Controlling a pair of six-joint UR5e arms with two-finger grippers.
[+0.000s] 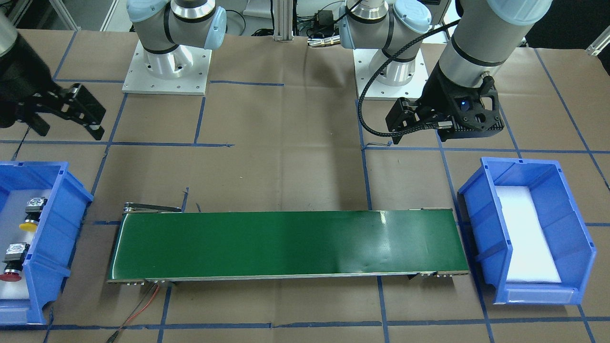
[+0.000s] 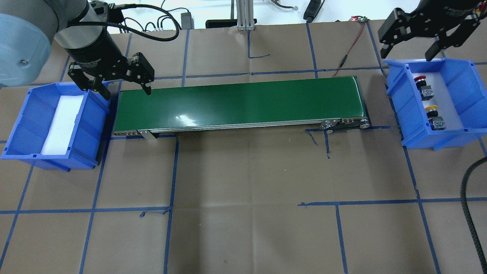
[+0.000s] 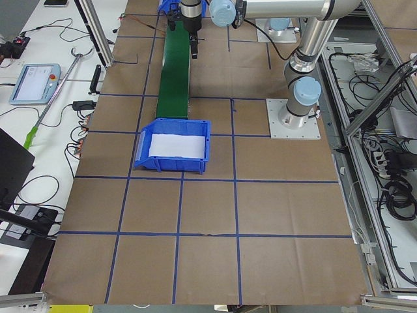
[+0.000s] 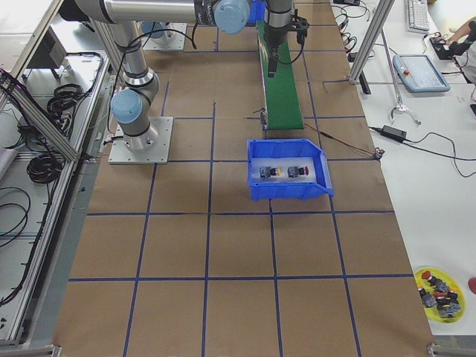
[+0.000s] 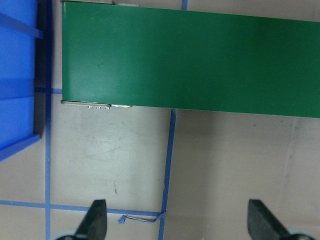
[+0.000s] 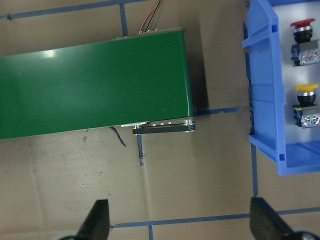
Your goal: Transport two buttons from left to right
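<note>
The red button (image 2: 420, 80) and the yellow button (image 2: 431, 110) lie on white foam in the blue bin (image 2: 411, 125) on my right side. They also show in the right wrist view as red (image 6: 301, 34) and yellow (image 6: 306, 99), and in the front view as yellow (image 1: 29, 216) and red (image 1: 12, 267). My right gripper (image 2: 407, 53) is open and empty, above the table just beyond that bin's far corner. My left gripper (image 2: 123, 91) is open and empty over the bare table by the left end of the green conveyor belt (image 2: 239, 101), beside the other bin.
A second blue bin (image 2: 23, 125) holding only a white foam pad stands at the conveyor's left end. A red and black wire (image 2: 348, 49) runs from the belt's far right end. Brown paper with blue tape lines covers the table (image 2: 247, 190).
</note>
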